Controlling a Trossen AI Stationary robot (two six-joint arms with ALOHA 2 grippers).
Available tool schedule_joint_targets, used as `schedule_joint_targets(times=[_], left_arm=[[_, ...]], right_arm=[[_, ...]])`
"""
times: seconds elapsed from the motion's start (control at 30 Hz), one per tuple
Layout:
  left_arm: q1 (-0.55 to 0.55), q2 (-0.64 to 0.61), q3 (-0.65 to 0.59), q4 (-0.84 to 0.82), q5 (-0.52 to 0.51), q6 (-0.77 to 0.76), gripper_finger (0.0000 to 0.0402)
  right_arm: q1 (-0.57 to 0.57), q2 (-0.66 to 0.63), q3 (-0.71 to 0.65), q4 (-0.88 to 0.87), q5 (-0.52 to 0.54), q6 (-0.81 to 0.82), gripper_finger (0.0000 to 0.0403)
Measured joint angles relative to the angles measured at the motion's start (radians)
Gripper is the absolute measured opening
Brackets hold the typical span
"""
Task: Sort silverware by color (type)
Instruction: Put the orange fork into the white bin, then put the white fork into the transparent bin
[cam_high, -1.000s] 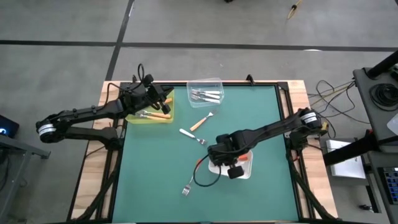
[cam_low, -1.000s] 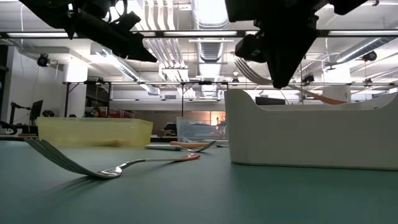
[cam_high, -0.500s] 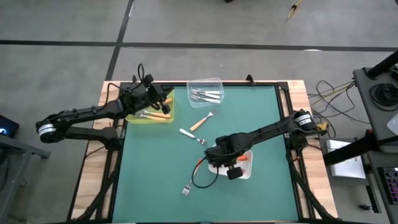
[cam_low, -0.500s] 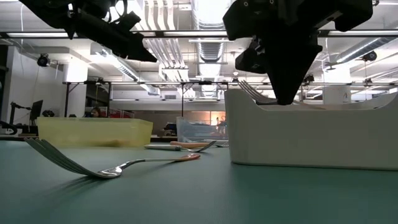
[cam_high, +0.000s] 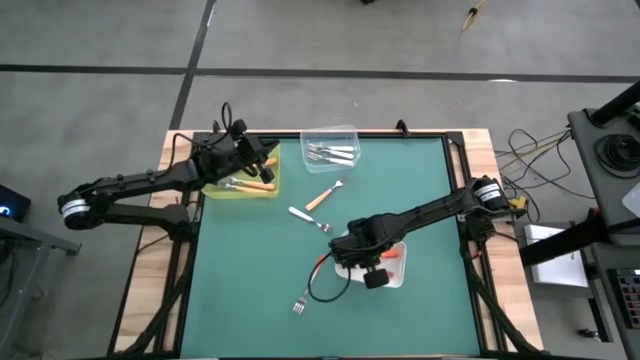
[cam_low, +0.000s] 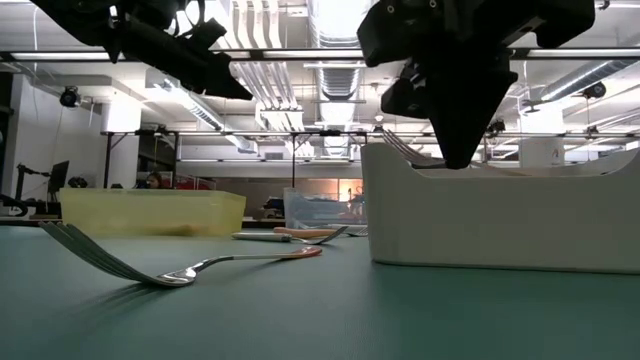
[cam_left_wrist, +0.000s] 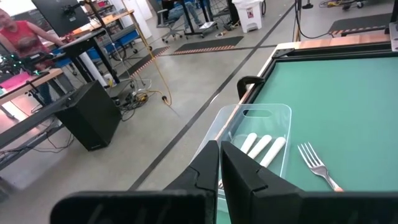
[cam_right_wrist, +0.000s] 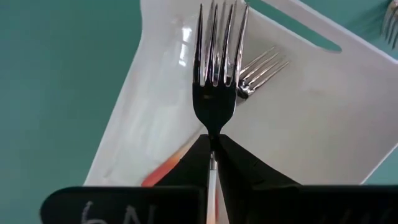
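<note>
The desk (cam_high: 420, 190) carries three trays. The right hand (cam_right_wrist: 211, 163) hangs over the white tray (cam_right_wrist: 323, 118), pinching a fork (cam_right_wrist: 215, 74) at its neck — tines forward, probably for dropping beside the red-handled fork (cam_right_wrist: 249, 78) already inside. The left hand (cam_left_wrist: 220, 171), pressed together and empty, waits above the yellow tray (cam_high: 240, 187). Loose forks lie mid-desk (none obstructing): a tan-handled fork (cam_high: 322, 195), a white-handled fork (cam_high: 308, 219).

- Only readable marking: handwritten pale characters on a dark strip (cam_right_wrist: 121, 210) at the edge of the right wrist view, look like "6N", cut off by the frame so the reading is unsure.
- A white bin in the room behind the surface in the left wrist view carries marks too small to read.
- No other text, labels or brands readable.
</note>
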Motion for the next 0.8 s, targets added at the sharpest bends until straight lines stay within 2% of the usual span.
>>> schedule_joint_targets(times=[0.53,0.67,0.8], left_arm=[[0.0,0.0,0.0,0.0,0.0,0.0,0.0],[0.0,0.0,0.0,0.0,0.0,-0.011,0.0],[0.0,0.0,0.0,0.0,0.0,-0.025,0.0]], right_arm=[[0.0,-0.006,-0.001,-0.001,0.0,0.0,0.0086],[-0.002,-0.031,0.004,-0.004,0.016,-0.005,0.0089],[-0.006,-0.07,0.012,0.0,0.099,-0.007,0.0075]])
